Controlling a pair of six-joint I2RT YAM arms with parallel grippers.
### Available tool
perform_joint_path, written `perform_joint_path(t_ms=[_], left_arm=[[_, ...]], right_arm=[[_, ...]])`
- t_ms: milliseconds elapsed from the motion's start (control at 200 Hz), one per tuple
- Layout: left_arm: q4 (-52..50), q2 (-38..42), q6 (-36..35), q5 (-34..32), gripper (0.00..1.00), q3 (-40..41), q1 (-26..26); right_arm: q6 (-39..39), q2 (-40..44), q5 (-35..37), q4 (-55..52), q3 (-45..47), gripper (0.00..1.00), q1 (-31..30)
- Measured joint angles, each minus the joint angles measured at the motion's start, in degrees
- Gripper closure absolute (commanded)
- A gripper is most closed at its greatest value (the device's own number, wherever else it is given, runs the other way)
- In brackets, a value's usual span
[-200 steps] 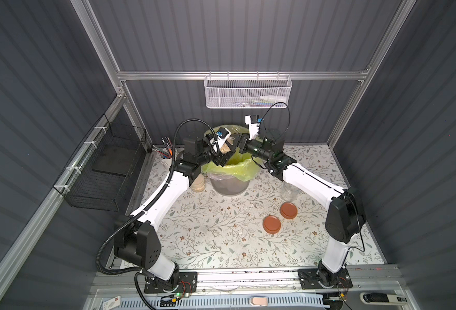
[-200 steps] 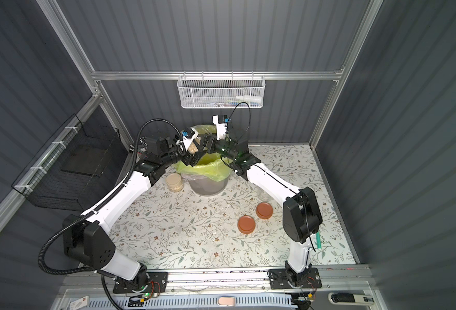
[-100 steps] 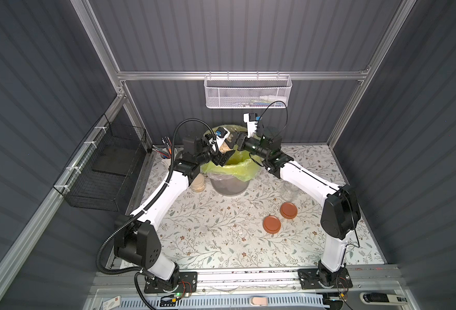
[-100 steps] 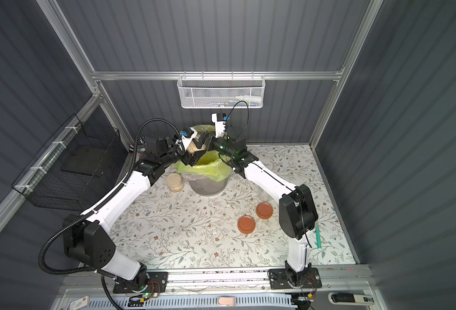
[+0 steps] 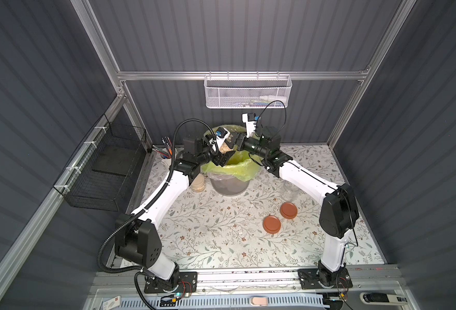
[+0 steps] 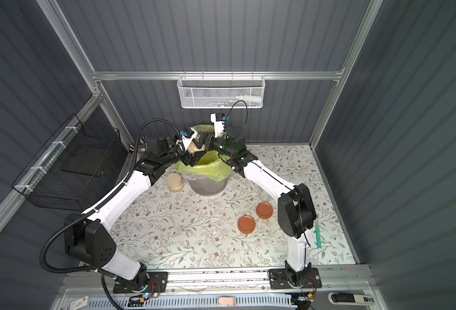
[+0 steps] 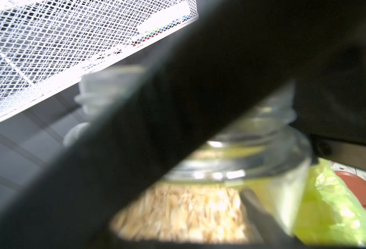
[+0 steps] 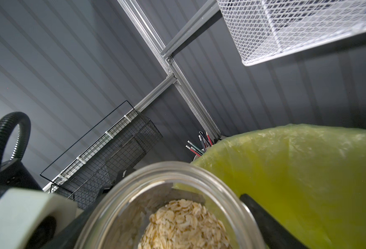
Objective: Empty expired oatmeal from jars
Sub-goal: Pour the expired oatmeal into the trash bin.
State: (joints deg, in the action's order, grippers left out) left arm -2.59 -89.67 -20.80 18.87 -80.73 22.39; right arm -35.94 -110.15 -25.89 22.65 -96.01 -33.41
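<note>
In both top views, holds the open jar [image 5: 225,146] clamped in the left pincer [image 5: 222,154] right above the bin [image 5: 229,186] (for a drop straight into the bag [image 5: 241,167]). Sets the right pincer [image 5: 237,140] at the jar's mouth end, probably to steady it; its fingers are wide apart. In the left wrist view, shows oatmeal [image 7: 184,215] inside the glass. In the right wrist view, looks into the lidless mouth.

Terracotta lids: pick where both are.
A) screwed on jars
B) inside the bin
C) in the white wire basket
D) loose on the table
D: one terracotta lid and its twin lie flat on the flowered table, side by side.
</note>
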Motion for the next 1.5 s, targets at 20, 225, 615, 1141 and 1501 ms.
perform_joint_path(t_ms=[20, 225, 615, 1141, 1501], left_arm=[[0.0, 0.0, 0.1, 0.0, 0.48, 0.0, 0.0], [1.2, 0.1, 0.7, 0.0, 0.14, 0.5, 0.0], [7.1, 2.7, 0.9, -0.1, 0.00, 2.5, 0.1], [7.1, 5.4, 3.5, -4.0, 0.00, 3.6, 0.2], [7.6, 10.3, 17.0, -7.3, 0.00, 8.4, 0.2]], right_arm=[[-0.1, 0.0, 0.0, 0.0, 0.0, 0.22, 0.0], [0.0, 0.0, 0.2, -0.2, -0.3, 0.36, 0.0], [-3.1, -2.1, 2.4, -4.4, -0.3, 0.44, 0.2], [-9.6, -2.3, 5.0, -6.1, -2.0, 0.48, 0.3], [-20.5, -2.2, 9.9, -6.8, -2.5, 0.49, 0.3]])
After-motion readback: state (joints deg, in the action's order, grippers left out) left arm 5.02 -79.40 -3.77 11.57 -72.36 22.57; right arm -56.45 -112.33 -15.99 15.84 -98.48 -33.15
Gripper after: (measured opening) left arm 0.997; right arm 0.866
